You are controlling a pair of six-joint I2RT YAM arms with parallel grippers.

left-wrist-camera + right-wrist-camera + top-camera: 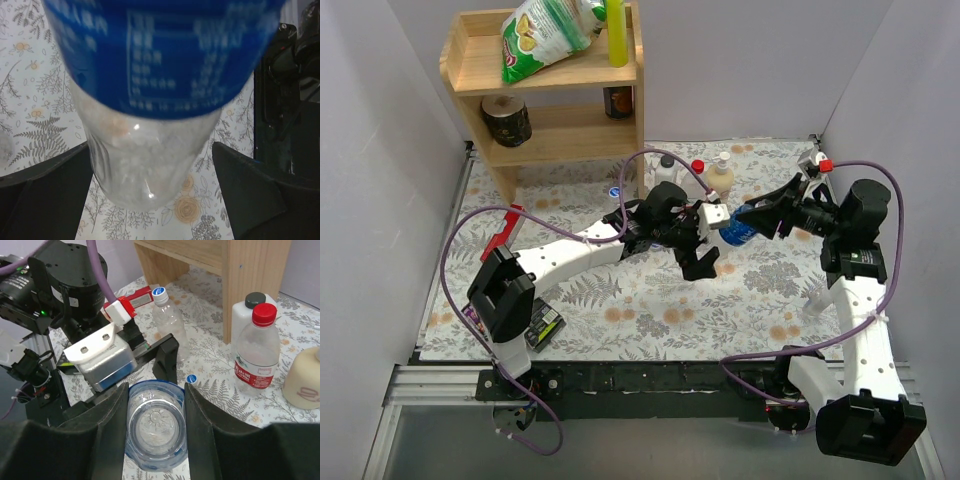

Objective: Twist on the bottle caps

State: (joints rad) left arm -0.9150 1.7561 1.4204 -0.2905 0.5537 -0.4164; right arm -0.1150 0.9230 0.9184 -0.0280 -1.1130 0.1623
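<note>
Both arms meet over the middle of the surface (620, 300), a cloth printed with ferns and orange flowers. Between them is the held bottle (155, 432) — clear ribbed plastic with a glossy blue label, roughly on its side. The right gripper (156, 387) clamps it, one black finger pressed to each side of one end. The left gripper (151, 150) has its two blunt black fingers either side of the bottle's clear rounded end; whether they actually squeeze it I cannot tell. I cannot make out the bottle's neck, so I cannot say whether it has a cap.

Three small round bottle caps are in sight. The red cap (263, 314), ridged, sits on a clear labelled bottle (257, 357) at the far side, just right of the leg of a pale wooden shelf (480, 65). One blue-and-white cap (159, 294) tops a slim clear bottle (169, 325) on the other side of that leg. The loose cap (190, 378), also blue and white, lies on the cloth just beyond the right gripper's finger.

Five bottles in all — those three, a white bottle (239, 315) with a black lid, and a squat cream bottle (302, 380). The shelf carries a crinkled green snack bag (545, 35).
</note>
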